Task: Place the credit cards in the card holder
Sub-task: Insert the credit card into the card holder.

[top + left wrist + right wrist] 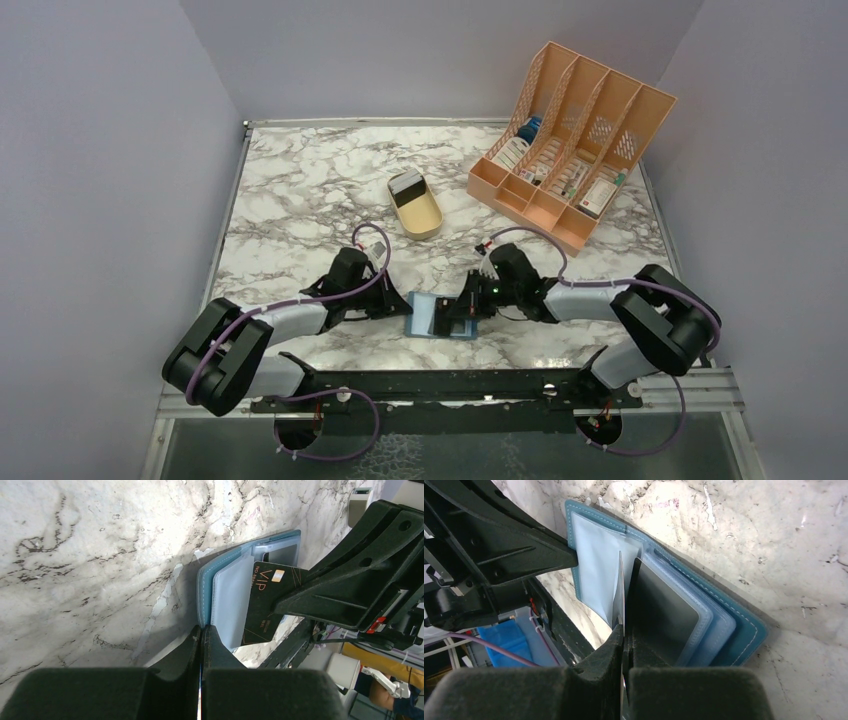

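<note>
Black plastic with gold print, the credit card [262, 607] is pinched at one end by the right gripper [624, 630], whose fingers press flat on it. It hangs tilted just above the open card holder [227, 597], its free end over the pale blue pocket face. The left gripper [201, 632] sits at the holder's outer edge with its fingers pressed together; whether they nip the teal cover or merely brace it I cannot tell. A dark card [666, 612] lies in a clear pocket on the holder's other leaf. To seat this one well, I judge it should be laid flatter, its leading edge squared to the pocket mouth, then slid in slowly while the holder is kept from sliding. The card reads "VIP" beside a gold chip, with "NO.888…" alongside; the smaller print is illegible.
</note>
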Robot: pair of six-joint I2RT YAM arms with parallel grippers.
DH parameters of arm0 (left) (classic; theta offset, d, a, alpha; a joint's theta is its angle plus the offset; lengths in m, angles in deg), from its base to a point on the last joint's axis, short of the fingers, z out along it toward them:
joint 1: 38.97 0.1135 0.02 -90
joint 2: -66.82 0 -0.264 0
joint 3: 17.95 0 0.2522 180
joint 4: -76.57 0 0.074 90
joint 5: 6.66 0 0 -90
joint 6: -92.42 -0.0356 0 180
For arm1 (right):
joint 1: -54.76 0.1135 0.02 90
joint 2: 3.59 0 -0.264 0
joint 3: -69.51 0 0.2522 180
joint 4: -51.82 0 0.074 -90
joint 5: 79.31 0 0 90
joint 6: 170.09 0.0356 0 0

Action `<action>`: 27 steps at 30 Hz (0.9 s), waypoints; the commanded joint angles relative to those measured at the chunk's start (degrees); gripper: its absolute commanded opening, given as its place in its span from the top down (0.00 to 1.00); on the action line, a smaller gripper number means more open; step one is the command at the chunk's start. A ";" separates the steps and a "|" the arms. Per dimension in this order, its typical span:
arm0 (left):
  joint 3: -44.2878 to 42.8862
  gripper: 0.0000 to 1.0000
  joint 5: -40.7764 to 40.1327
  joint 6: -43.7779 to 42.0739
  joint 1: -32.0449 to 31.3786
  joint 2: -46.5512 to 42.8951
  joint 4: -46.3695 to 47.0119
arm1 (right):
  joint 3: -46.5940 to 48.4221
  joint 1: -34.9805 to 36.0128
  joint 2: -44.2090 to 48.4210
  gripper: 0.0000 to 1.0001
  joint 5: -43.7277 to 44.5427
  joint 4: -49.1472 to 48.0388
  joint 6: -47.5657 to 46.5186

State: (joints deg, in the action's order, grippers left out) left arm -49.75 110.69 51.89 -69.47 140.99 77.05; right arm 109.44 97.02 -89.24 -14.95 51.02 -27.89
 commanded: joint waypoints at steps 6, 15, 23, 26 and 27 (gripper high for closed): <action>0.99 1.00 -0.76 0.66 -0.18 -0.69 1.05 | 2.61 0.19 -3.50 0.99 -1.47 2.21 -2.35; 1.34 1.00 -0.86 1.49 -0.23 -1.25 1.06 | 4.20 0.19 -6.53 0.97 -2.65 0.87 -2.71; 1.69 1.00 -1.02 1.76 -0.17 -1.53 1.14 | 8.67 0.12 -3.41 0.67 5.18 14.92 -5.68; 1.78 1.00 -1.15 1.83 -0.22 -1.74 1.21 | 9.36 0.19 -2.26 0.60 6.02 18.07 -6.55; 1.79 1.00 -1.24 1.85 -0.19 -1.76 1.17 | 9.41 0.19 -1.75 0.59 6.35 18.84 -6.58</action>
State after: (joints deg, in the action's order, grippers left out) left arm -48.79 110.63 53.55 -69.47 140.33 77.42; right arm 118.18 97.17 -92.73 -13.88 60.85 -31.74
